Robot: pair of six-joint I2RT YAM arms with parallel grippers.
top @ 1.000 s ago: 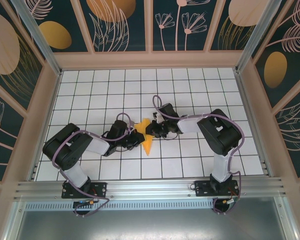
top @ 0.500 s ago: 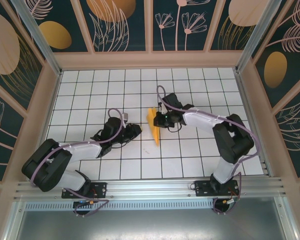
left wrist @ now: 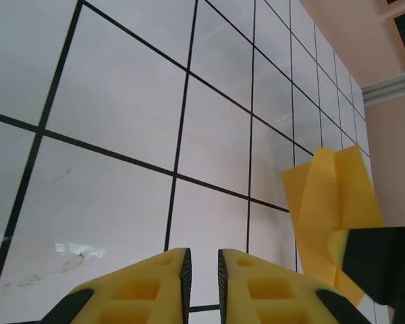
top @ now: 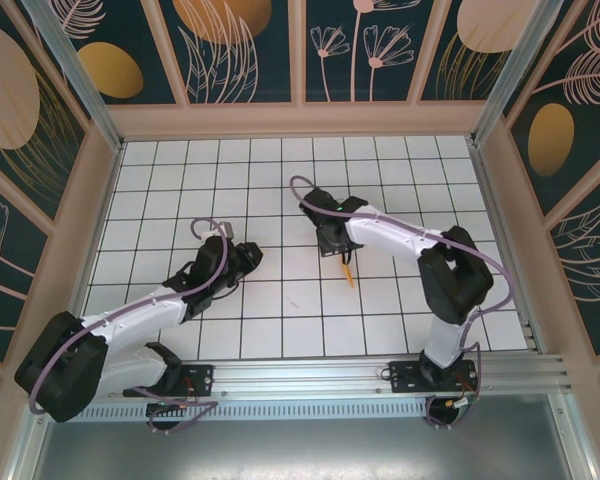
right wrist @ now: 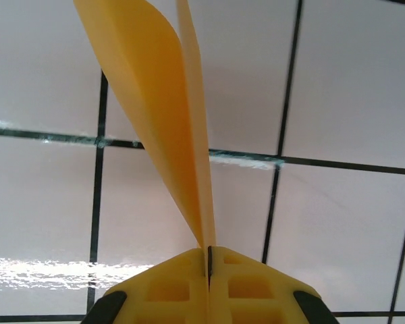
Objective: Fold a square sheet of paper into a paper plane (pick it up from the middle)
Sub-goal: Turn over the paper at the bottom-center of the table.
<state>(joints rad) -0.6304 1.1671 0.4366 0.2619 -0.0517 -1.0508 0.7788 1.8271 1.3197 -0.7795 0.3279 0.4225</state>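
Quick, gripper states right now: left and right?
Left gripper: slightly open, nothing between its fingers.
Right gripper: closed on the slim folded orange-yellow paper plane.

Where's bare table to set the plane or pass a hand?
Free: far rows of the table by the back wall; near tiles between left arm and right arm. Crowded: centre, where the right fingers pinch the paper plane, left fingers nearby.

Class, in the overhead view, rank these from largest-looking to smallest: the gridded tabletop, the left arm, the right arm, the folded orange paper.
1. gridded tabletop
2. left arm
3. right arm
4. folded orange paper, a thin sliver
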